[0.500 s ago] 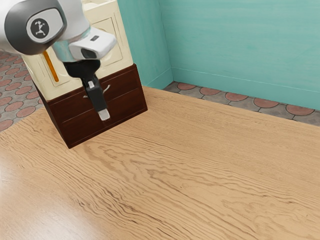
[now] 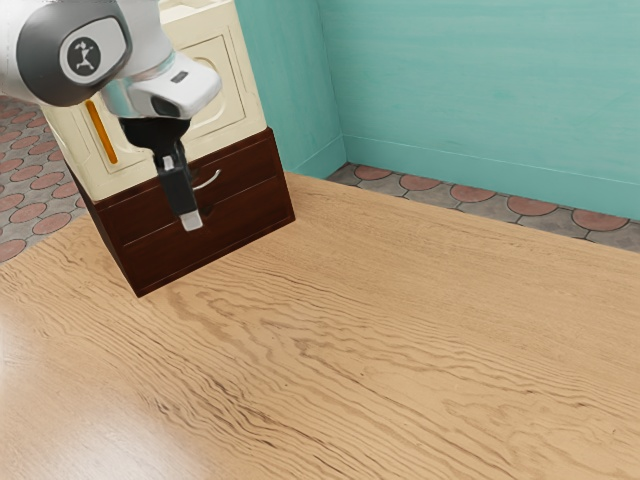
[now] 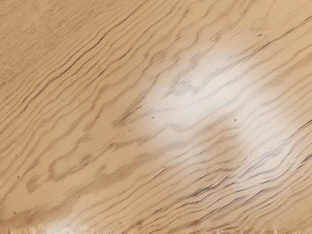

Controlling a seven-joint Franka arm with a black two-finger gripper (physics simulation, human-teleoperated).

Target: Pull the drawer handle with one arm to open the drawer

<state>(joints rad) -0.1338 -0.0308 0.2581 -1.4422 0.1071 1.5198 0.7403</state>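
My black gripper [image 2: 190,220] points down in the exterior view, in front of the dark brown drawer unit [image 2: 245,210]. From that side one finger's outline with a pale tip shows, so how far apart the fingers stand cannot be told. A curved metal handle [image 2: 213,180] on the upper drawer appears just to the exterior view's right of the gripper, its other end hidden behind it. The drawers look closed, their fronts flush. Whether the gripper touches the handle is unclear.
A cream cabinet section [image 2: 228,85] with an orange bar handle [image 2: 102,132] sits above the drawers. The wooden table [image 2: 400,330] extends in front of them, and its grained surface [image 3: 146,126] lies below my hand in the wrist view. A teal wall [image 2: 480,90] stands behind.
My gripper has moved a little toward the exterior view's left and slightly up, uncovering more of the handle's right part. The drawers have not moved.
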